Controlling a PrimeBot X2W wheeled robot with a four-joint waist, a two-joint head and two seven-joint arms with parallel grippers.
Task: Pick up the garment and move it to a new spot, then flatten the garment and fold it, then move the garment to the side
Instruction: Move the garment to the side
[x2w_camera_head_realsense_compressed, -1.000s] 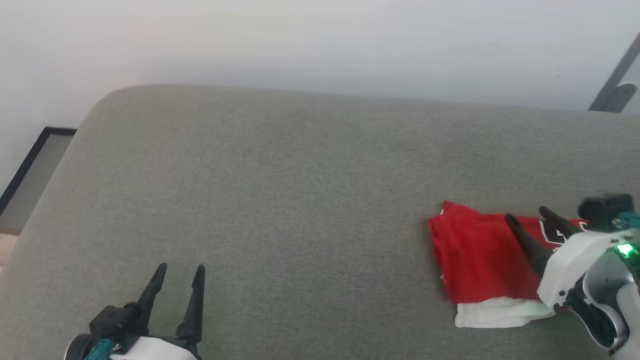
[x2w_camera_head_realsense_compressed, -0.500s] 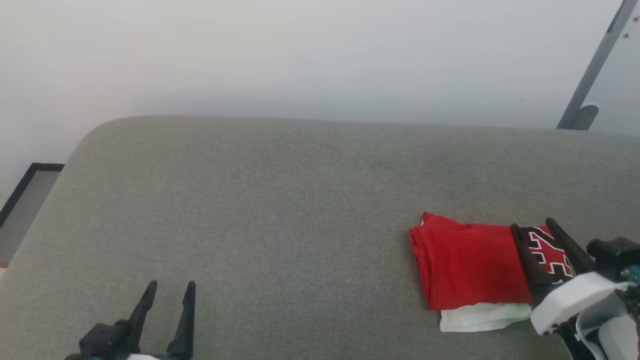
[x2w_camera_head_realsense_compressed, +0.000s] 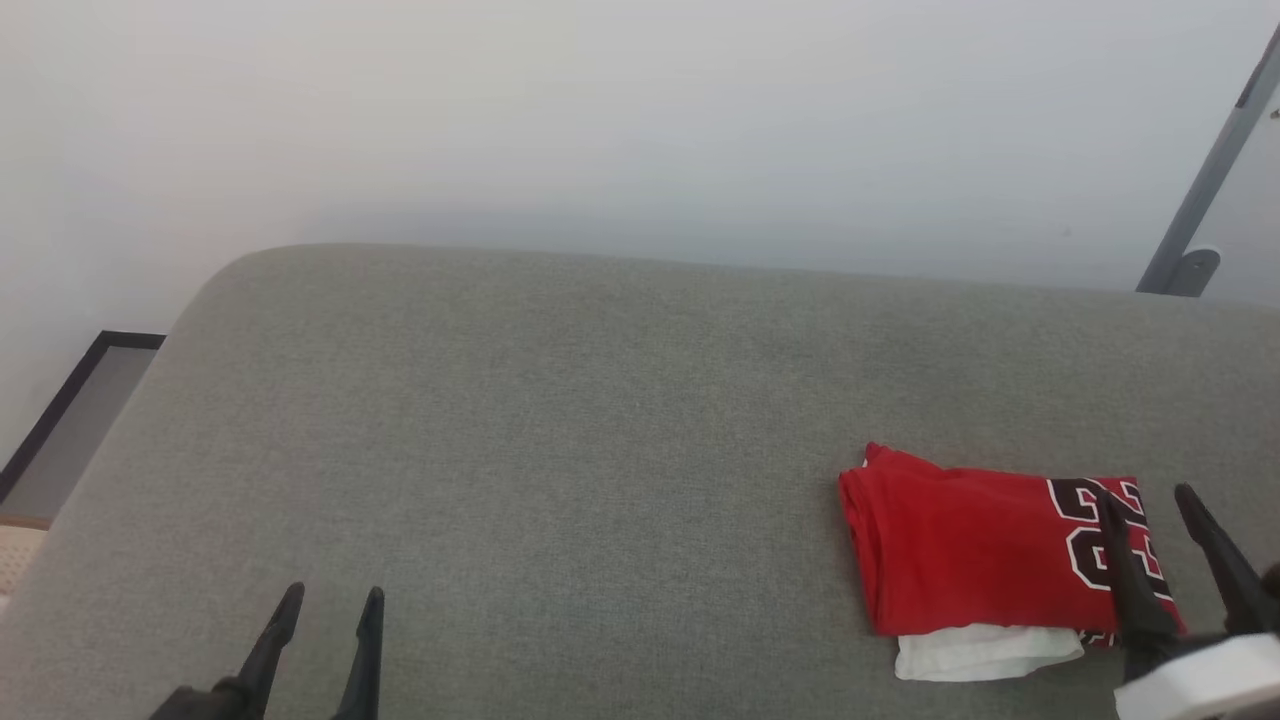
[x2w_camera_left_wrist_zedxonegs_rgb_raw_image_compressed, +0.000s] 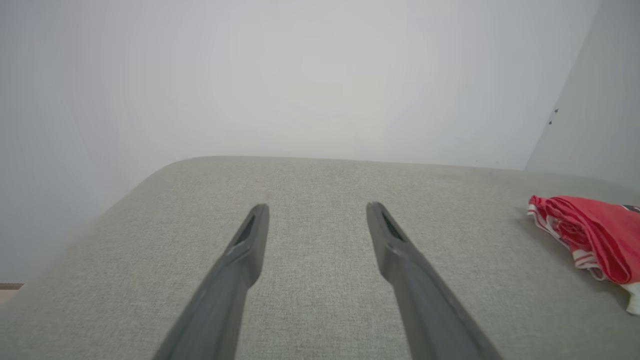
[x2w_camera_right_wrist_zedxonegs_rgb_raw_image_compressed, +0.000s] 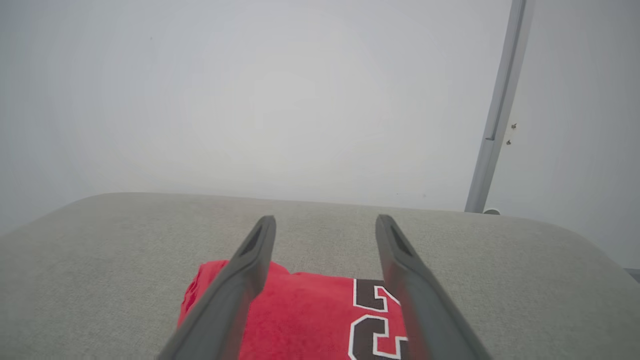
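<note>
Status from my end: both end effectors are wide open and neither has hold of anything.

The garment (x2w_camera_head_realsense_compressed: 960, 555) is folded into a compact rectangle, lying flat on the grey cushion (x2w_camera_head_realsense_compressed: 560, 420). It sits toward the cushion's right end, closer to the front edge than to the wall-side edge. Red face is up. The black white-outlined print (x2w_camera_head_realsense_compressed: 1080, 540) is at the garment's right end. A white layer (x2w_camera_head_realsense_compressed: 985, 650) sticks out from under the red along the side facing the front edge. The fold on the left end looks rounded and stacked; in the left wrist view I can see red-white striped trim in that end.

The right gripper (x2w_camera_head_realsense_compressed: 1144, 494) is at the garment's right end, fingers spread and pointing toward the wall-side edge. One finger crosses the print in the head view; the other is just off the cloth's right edge, over bare cushion. Neither finger touches the fabric. The right wrist view puts the red cloth under and between the fingers.

The left gripper (x2w_camera_head_realsense_compressed: 333, 592) is by the front edge toward the cushion's left end, over bare fabric, well apart from the garment.

A plain pale wall (x2w_camera_head_realsense_compressed: 600, 120) is behind the cushion, and a grey slanted bar (x2w_camera_head_realsense_compressed: 1205, 180) is past the far right corner.
</note>
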